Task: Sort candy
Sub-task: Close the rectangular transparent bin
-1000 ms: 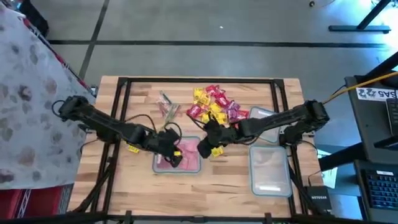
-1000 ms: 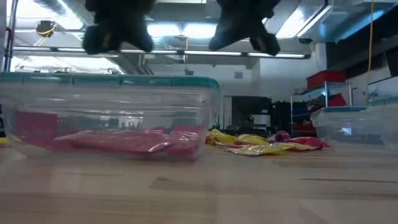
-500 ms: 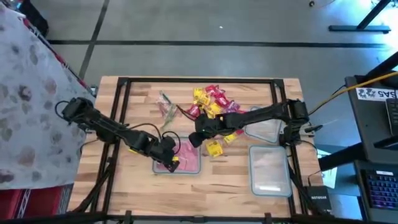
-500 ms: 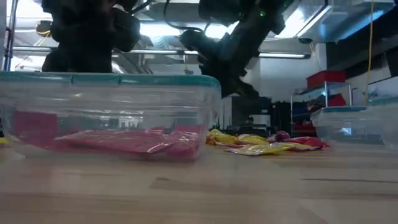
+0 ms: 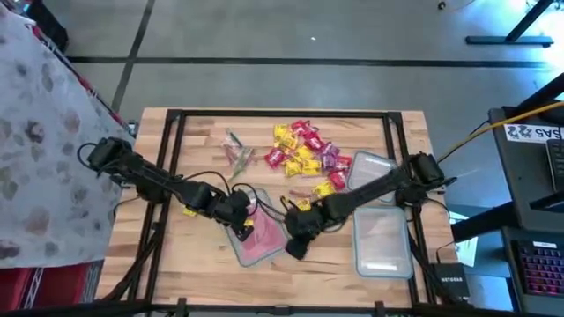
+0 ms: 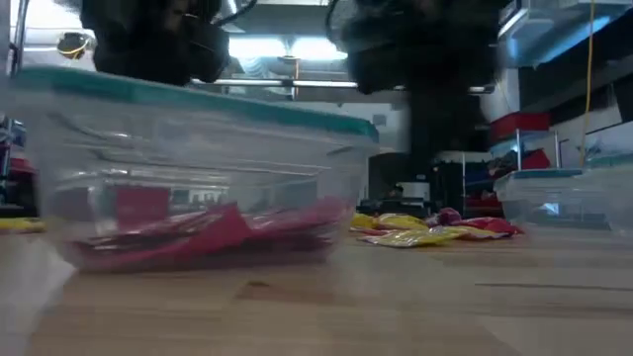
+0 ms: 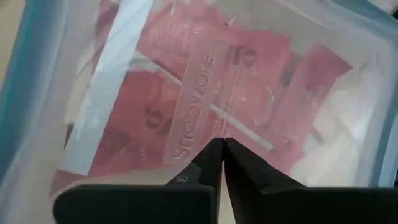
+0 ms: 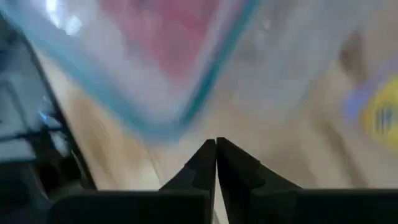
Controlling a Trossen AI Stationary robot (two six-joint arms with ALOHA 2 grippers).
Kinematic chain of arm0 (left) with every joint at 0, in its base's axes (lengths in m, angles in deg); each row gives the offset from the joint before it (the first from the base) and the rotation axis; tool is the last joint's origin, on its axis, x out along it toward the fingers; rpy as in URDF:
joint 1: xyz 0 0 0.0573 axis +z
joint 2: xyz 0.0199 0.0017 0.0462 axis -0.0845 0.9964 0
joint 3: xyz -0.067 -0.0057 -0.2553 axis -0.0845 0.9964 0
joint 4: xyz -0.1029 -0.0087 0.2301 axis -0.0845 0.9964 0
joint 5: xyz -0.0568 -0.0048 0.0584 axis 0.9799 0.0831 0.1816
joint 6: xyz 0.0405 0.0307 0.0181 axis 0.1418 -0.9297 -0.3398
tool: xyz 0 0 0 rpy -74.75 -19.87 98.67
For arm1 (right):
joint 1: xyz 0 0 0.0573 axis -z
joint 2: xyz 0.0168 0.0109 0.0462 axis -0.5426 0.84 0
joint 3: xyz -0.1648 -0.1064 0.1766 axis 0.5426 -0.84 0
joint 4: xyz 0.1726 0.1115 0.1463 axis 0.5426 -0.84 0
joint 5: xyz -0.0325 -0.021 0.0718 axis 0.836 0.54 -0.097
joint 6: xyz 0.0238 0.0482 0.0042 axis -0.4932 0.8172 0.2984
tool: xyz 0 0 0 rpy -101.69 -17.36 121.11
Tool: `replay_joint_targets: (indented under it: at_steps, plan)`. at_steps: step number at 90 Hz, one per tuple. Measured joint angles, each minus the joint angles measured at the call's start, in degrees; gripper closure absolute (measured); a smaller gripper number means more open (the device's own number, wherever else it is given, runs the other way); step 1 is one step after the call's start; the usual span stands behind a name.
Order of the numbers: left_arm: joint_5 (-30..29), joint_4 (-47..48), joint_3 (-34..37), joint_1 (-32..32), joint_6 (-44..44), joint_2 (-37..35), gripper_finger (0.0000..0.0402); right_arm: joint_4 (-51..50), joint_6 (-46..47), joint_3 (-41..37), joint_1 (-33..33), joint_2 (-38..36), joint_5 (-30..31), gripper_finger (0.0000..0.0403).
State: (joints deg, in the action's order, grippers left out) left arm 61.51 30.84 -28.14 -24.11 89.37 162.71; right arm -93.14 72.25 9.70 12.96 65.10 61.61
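Observation:
A clear container with a teal rim (image 5: 249,261) sits askew near the table's middle, with red candy (image 7: 161,106) lying on its bottom. My left gripper (image 5: 240,217) is shut, and its tips (image 7: 221,142) point down into the container over the red pieces. My right gripper (image 5: 293,241) is also shut. It stands at the container's near right corner (image 8: 168,127), fingertips (image 8: 216,142) just short of the rim. A loose pile of red, yellow and purple candy (image 5: 304,151) lies on the wood at the far middle. My left gripper points its shut fingers down into the container above the red candy; I cannot tell whether they touch candy or container. My right gripper's shut fingertips stand right by the container's teal-rimmed corner (image 8: 186,106); the blur hides whether they touch it.
Two more clear containers stand at the right, one farther back (image 5: 370,171) and one nearer (image 5: 383,242). Clear wrappers (image 5: 235,150) lie at the far left of the pile. Single yellow pieces (image 5: 305,204) lie between the pile and the red container, and another (image 5: 188,210) under my left arm.
My right gripper first swung to the far side of the red-candy container, then went toward the table's near edge past its right side. The container has turned about and slid toward the near edge. A yellow piece stays on the table where the right gripper was.

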Motion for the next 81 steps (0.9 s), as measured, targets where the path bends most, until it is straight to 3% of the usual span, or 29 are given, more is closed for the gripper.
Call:
replay_joint_targets:
  at_steps: [9, 24, 35, 46, 58, 81]
  plan:
    - [0.0, -1.2, 0.1, 0.0, -0.1, -1.2, 0.0401, 1.2, 2.3, 0.0, -1.0, -3.1, 1.4, 0.0403]
    - [0.5, -2.8, 0.2, -0.2, 1.6, -2.1, 0.0402, 1.7, 3.7, 2.0, -0.6, -7.4, 13.8, 0.0403]
    - [0.8, -3.8, 0.2, -0.7, 2.2, -2.0, 0.0402, 4.5, 0.4, 3.0, 3.1, -7.6, 17.0, 0.0403]
    - [0.3, -4.9, 0.5, -1.3, 2.5, -0.7, 0.0402, 4.0, -2.3, 2.8, 7.1, -4.3, 17.1, 0.0403]
    - [-0.3, -7.7, 2.4, -1.8, 4.3, 1.9, 0.0401, 5.1, -4.0, 2.9, 10.2, -1.2, 12.7, 0.0403]
    - [-0.1, -15.1, 5.0, -1.2, 5.2, 4.9, 0.0401, 5.3, -4.0, 3.2, 10.7, 2.7, 8.3, 0.0402]
